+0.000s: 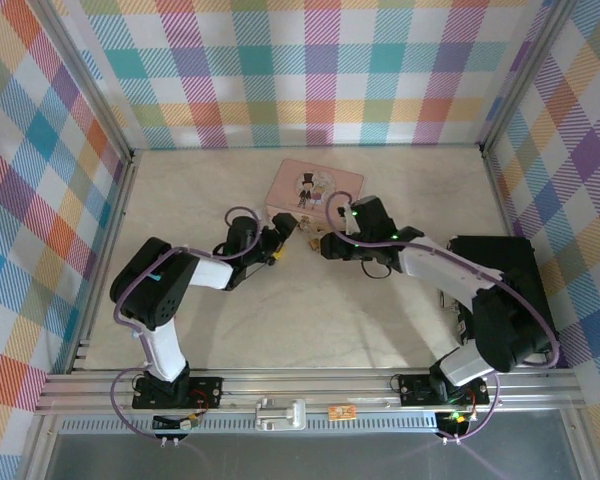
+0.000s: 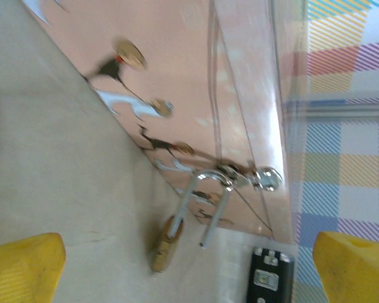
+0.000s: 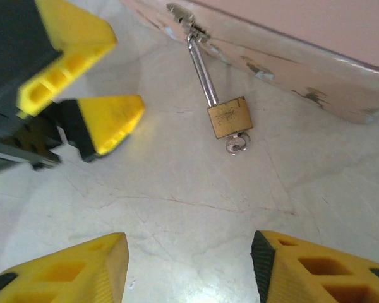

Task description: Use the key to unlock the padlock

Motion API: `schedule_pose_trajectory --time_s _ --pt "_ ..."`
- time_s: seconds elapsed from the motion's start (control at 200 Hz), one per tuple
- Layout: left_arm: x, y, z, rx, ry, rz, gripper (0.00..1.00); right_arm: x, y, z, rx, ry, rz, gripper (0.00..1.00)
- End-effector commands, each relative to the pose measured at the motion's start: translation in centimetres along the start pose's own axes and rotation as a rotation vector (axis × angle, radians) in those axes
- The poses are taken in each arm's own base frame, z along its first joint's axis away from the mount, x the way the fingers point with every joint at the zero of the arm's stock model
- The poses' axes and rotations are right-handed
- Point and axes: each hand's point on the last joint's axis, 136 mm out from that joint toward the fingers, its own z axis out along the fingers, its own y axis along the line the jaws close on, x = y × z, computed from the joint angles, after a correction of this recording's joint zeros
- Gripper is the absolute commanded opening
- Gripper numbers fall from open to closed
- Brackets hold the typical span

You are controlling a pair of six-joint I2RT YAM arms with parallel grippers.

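The small brass padlock (image 3: pixel 229 117) lies on the table against the pink tin (image 3: pixel 290 38), its shackle (image 3: pixel 201 69) hooked through the tin's hasp (image 3: pixel 183 16). The grey key (image 3: pixel 238 144) sticks out of the padlock's bottom. In the left wrist view one leg of the shackle (image 2: pixel 205 196) stands free of the padlock (image 2: pixel 166 243). My left gripper (image 2: pixel 189 278) is open, just short of the lock. My right gripper (image 3: pixel 189 265) is open too, a little back from the key. From above, the left gripper (image 1: pixel 280 245) and right gripper (image 1: pixel 325 245) face each other below the tin (image 1: pixel 315 185).
The left gripper's yellow fingers (image 3: pixel 104 120) stand close to the padlock's left in the right wrist view. A black part with a small light (image 2: pixel 270 278) sits beside the lock. Plaid walls (image 1: pixel 300 70) enclose the table; a black box (image 1: pixel 500 270) lies at the right.
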Motion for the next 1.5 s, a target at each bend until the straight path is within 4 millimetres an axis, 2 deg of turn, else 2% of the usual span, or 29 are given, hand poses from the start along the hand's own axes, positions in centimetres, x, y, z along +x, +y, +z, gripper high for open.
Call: schedule_pose_trajectory --time_s 0.0,0.12,0.23,0.305,0.415,0.56,0.83,1.08,1.32,1.495 --pt "-1.3 0.7 -1.8 -0.075 -0.008 0.055 1.00 0.3 0.7 1.9 0.091 0.037 -0.158 0.56" --pt "-3.7 -0.3 -3.1 -0.097 -0.050 0.105 1.00 -0.3 0.9 4.5 0.188 0.081 -0.235 0.56" --pt "-5.7 -1.5 -4.0 -0.080 -0.103 0.130 1.00 -0.7 -0.3 6.2 0.322 0.104 -0.305 0.57" --pt "-6.3 -1.9 -4.3 -0.057 -0.121 0.127 1.00 -0.6 -1.0 7.5 0.350 0.112 -0.330 0.58" --pt "-6.0 -1.3 -3.9 -0.040 -0.105 0.103 1.00 -0.5 -2.0 9.4 0.378 0.097 -0.385 0.58" --pt "-5.1 -0.2 -3.3 -0.011 -0.075 0.061 1.00 -0.5 -3.1 10.5 0.428 0.105 -0.437 0.57" --pt "-4.8 -0.3 -2.7 0.045 -0.062 0.038 1.00 -1.0 -4.0 12.3 0.442 0.085 -0.430 0.42" --pt "-5.4 -1.1 -2.8 0.085 -0.057 0.034 1.00 -1.9 -5.7 11.6 0.425 0.063 -0.349 0.31" --pt "-5.4 -1.7 -2.7 0.124 -0.046 0.024 1.00 -2.1 -4.3 9.6 0.062 0.070 -0.216 0.08" --pt "-5.0 -1.9 -2.7 0.171 -0.035 0.008 1.00 -1.8 -3.9 8.3 -0.129 0.104 -0.161 0.02"
